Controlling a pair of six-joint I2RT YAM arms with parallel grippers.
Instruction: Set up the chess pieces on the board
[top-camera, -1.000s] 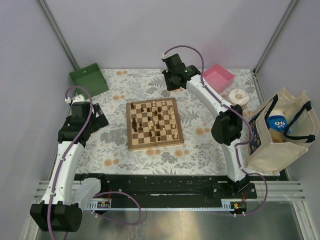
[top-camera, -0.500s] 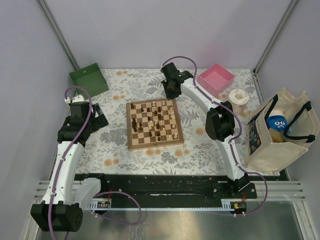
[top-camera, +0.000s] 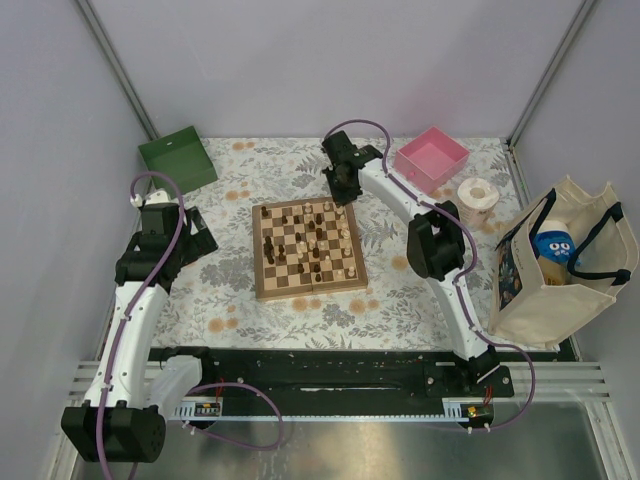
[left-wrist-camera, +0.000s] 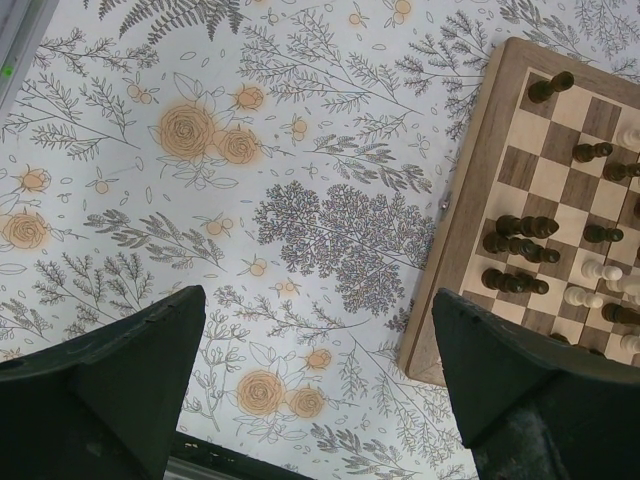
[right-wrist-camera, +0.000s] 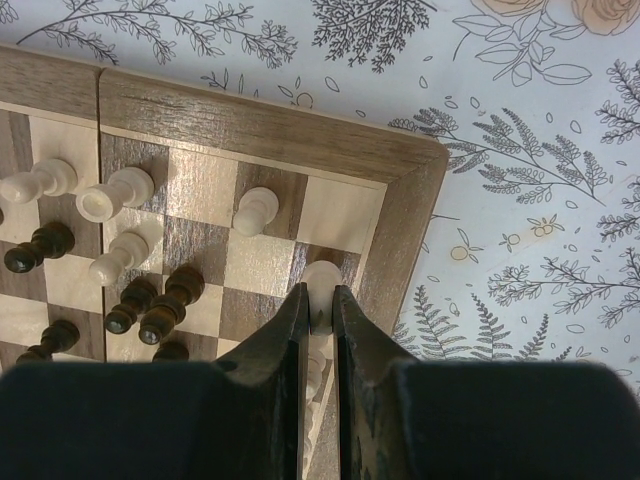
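1. grip: right gripper (right-wrist-camera: 320, 300) is pinched narrow on a pale piece (right-wrist-camera: 321, 280), over the 1 o'clock corner of the board (top-camera: 310, 291) in the top view; whether its base touches the wood, i cannot tell.
2. left gripper (left-wrist-camera: 315, 390) hangs spread wide with nothing in it, over the cloth (left-wrist-camera: 300, 120) at the board's 9 o'clock.
3. to do this well, i judge: centre the base on one square, lower straight, part the fingers only a little (a wide release could clip neighbours), then lift vertically.
4. edges: in the right wrist view the board's rim lies just beside the pale piece at 3 o'clock; a pale neighbour (right-wrist-camera: 255, 210) stands near at 10 o'clock, dark pieces (right-wrist-camera: 150, 305) at 9.
5. open room: cloth beyond the rim, at 3 o'clock, looks the safest retreat.
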